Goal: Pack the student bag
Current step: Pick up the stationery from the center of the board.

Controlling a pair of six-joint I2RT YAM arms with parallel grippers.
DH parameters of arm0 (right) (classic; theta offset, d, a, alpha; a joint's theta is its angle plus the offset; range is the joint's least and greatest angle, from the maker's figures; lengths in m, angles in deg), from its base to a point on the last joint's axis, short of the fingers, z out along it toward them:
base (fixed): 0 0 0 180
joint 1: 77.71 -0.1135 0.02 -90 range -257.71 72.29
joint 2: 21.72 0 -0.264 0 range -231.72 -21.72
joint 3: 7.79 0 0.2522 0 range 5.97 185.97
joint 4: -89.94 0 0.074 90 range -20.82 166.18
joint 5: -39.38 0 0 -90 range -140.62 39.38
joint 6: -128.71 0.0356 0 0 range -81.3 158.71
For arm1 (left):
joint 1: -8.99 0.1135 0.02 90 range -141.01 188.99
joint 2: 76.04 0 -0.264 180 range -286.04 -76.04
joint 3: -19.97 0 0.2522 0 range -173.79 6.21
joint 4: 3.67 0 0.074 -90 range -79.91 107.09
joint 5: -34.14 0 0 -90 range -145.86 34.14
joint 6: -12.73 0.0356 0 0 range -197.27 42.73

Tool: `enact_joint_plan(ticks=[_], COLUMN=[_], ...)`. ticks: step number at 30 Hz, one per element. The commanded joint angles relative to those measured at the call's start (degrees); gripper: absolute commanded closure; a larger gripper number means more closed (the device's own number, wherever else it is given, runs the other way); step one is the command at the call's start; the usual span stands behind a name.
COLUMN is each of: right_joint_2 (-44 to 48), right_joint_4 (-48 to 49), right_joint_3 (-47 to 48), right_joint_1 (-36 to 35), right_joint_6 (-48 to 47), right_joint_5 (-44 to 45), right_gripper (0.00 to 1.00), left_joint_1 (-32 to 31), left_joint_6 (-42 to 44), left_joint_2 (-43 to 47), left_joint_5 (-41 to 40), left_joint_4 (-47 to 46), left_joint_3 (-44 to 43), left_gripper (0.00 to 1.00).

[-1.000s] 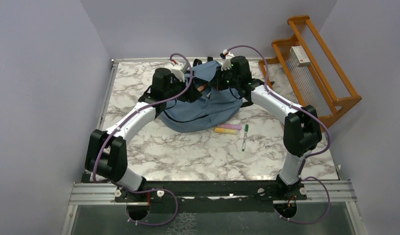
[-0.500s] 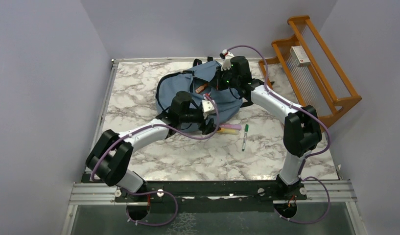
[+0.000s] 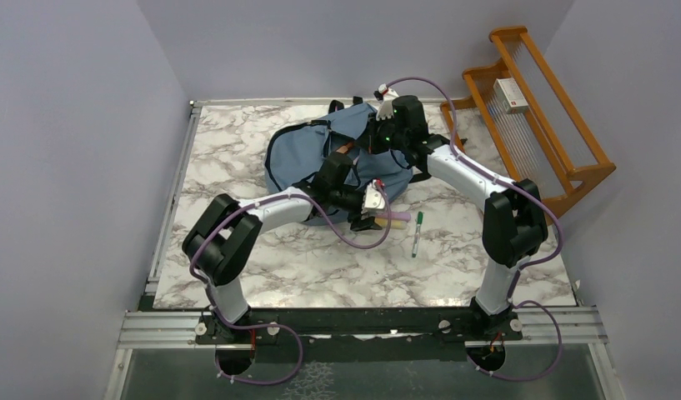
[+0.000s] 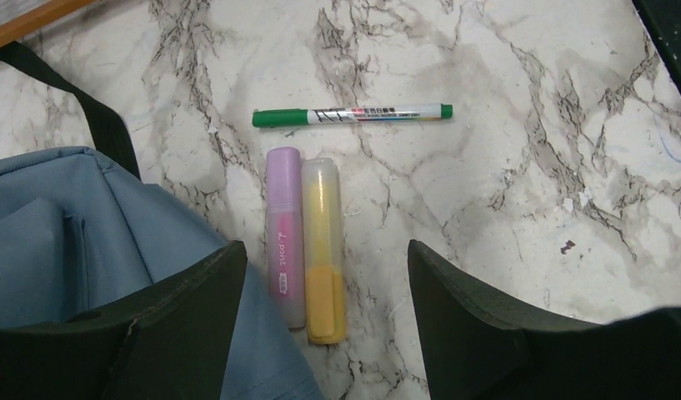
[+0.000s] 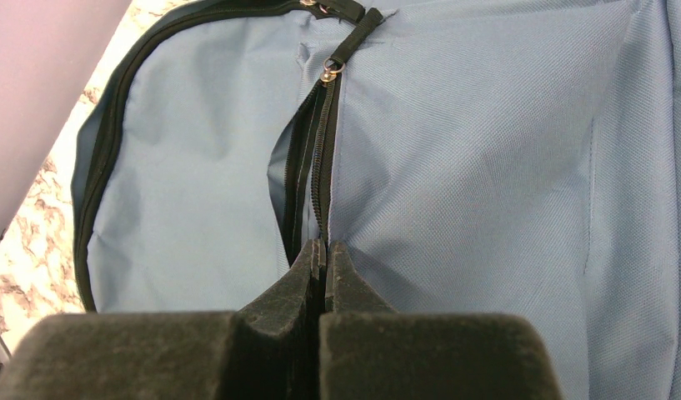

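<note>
Because the soft, floppy bag [image 3: 293, 157] slumps on the table's [image 3: 237, 150] far side, its firmer zip edge [image 5: 324, 175], pinched in the shut right jaws, seems the best hold, while the left jaws gape empty.

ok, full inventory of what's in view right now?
student bag: 1, slate-blue, far centre of the table
highlighter: 1, purple, beside the bag's near edge
highlighter: 1, yellow, side by side with the purple one
marker: 1, green and white, just past the highlighters
rack: 1, orange wood, off the table's right edge
box: 1, white, on the rack
table: 1, white-grey marble
left pincer: open, above the highlighters
right pincer: shut on the bag's pocket zip edge
</note>
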Motion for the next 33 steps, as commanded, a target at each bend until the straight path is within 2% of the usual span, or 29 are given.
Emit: enact_joint_plan(ticks=[1,4,10,19,33], right_joint_2=[1.54,1.26,1.29,1.79,2.13], right_joint_4=[-0.19,-0.16,-0.47,-0.99,-1.8], right_joint_3=[0.24,0.58,0.55,-0.38,-0.54], right_joint_1=[-0.03,-0.03,-0.03,-0.03,-0.03], right_joint_6=[-0.7,-0.85,-1.17,-2.06,-2.9], right_joint_5=[-0.36,-0.54,-1.21,0.12,0.94], right_gripper=[1.0,1.0,0.99,1.0,0.99], left_joint_1=[-0.2,-0.24,-0.23,-0.19,-0.44], left_joint_6=[5.22,7.38,8.13,14.05,9.28], left_joint_2=[-2.58,-5.21,-8.8,-13.72,-18.5], left_joint_5=[-0.43,-0.03,2.7,1.27,1.92], left_joint_4=[3.41,7.01,8.0,15.62,16.41], left_joint_3=[-2.03,-4.29,-7.25,-13.4,-17.09], left_gripper=[0.29,0.29,0.29,0.3,0.38])
